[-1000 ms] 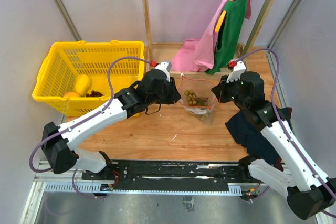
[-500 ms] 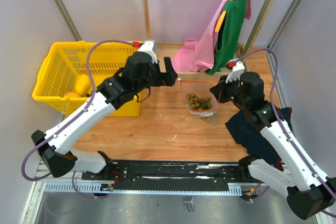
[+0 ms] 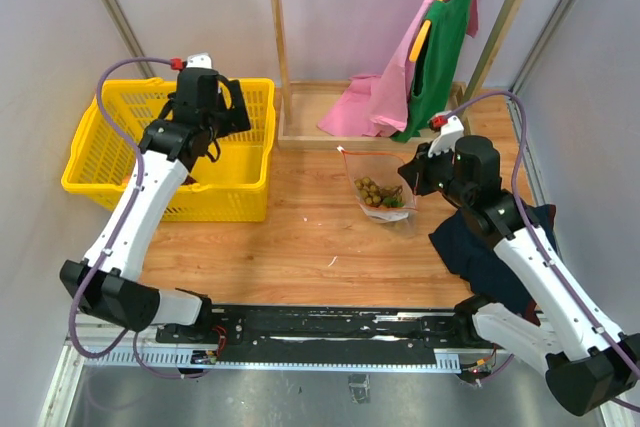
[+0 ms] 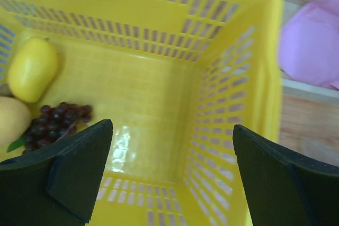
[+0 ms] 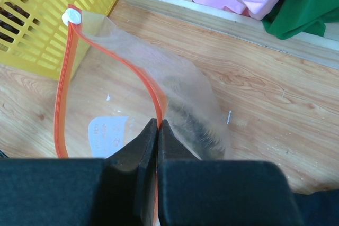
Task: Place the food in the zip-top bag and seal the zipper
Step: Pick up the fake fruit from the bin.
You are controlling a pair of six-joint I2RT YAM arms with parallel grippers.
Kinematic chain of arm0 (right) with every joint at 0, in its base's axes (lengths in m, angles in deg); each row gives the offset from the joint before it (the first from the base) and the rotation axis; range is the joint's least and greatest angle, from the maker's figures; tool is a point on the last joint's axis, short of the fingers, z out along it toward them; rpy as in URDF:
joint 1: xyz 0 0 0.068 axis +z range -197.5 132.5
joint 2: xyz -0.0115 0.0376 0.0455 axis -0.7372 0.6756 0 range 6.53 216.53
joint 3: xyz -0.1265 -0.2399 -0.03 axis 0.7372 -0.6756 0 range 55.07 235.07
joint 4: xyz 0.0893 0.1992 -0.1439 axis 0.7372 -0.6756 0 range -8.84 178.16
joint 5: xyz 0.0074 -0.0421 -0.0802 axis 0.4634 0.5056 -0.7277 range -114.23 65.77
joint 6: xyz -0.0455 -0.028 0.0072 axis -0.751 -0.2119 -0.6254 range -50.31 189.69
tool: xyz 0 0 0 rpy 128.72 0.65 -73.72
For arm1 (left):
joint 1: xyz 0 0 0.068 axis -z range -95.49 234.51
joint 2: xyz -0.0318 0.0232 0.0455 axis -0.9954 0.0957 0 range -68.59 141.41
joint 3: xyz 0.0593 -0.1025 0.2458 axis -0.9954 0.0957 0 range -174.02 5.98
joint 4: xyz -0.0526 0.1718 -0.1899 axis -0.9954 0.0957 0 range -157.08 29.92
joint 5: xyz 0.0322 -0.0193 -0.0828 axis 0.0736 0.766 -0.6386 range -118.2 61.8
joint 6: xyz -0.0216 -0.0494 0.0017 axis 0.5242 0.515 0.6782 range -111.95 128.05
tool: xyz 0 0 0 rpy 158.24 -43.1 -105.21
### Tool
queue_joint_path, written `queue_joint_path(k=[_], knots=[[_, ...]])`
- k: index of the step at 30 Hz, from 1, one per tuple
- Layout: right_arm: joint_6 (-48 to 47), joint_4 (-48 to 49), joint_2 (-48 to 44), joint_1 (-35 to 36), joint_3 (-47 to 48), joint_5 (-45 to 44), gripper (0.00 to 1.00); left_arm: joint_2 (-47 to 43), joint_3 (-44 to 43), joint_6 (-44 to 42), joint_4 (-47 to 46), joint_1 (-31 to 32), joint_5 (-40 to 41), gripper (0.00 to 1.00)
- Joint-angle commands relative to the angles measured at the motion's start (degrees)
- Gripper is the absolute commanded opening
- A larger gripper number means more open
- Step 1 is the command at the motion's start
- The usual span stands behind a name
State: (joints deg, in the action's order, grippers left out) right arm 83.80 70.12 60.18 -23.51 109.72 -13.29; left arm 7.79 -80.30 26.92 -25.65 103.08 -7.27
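right gripper [image 5: 158, 130] pinched on zipper [image 5: 60, 104], propping zip-top bag [image 3: 372, 169] open right of centre, green grapes [image 3: 375, 191] inside | left gripper [image 4: 169, 173] spread empty over yellow basket [image 4: 159, 3], far-left corner, likely after dark purple grapes [image 4: 57, 123]

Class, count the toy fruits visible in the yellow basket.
3: yellow oval fruit upper left, dark grape bunch below it, yellow-orange fruit cut off at the picture's left edge; more may be hidden.

Likely a robot lab: plain panels [image 3: 180, 7] enclose a wooden tabletop [image 3: 300, 237].
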Motion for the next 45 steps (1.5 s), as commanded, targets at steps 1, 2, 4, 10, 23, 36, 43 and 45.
queue_joint_path(k=[1,2,4,10,23,36,43,45], knots=[[0.1,1.4,0.4,0.0,-0.6,0.3,0.0,2.3,2.3,-4.6,1.1,-6.7,0.7,0.99],[0.1,1.3,0.5,0.0,-0.6,0.3,0.01,2.7,3.3,-5.0,0.6,-8.2,0.6,0.99],[0.0,1.1,0.6,0.1,-0.6,0.0,0.01,3.4,5.6,-5.9,-0.8,-12.0,-0.2,0.99],[0.2,1.0,1.9,0.4,-1.3,-0.7,0.01,6.6,12.5,-7.4,-5.8,-20.2,-1.4,0.99],[0.6,0.5,5.0,0.5,-0.8,0.1,0.01,15.8,16.7,-8.6,-11.1,-26.6,-1.5,0.99],[1.1,1.7,6.2,0.5,-1.5,2.0,0.01,25.3,16.5,-10.5,-14.2,-28.4,2.8,0.99],[1.2,2.4,5.9,0.6,-2.2,2.7,0.01,30.8,15.7,-10.8,-13.7,-29.1,3.3,0.91],[1.3,2.6,5.6,0.5,-2.4,2.6,0.0,31.9,14.9,-10.7,-12.8,-29.0,1.8,0.83]])
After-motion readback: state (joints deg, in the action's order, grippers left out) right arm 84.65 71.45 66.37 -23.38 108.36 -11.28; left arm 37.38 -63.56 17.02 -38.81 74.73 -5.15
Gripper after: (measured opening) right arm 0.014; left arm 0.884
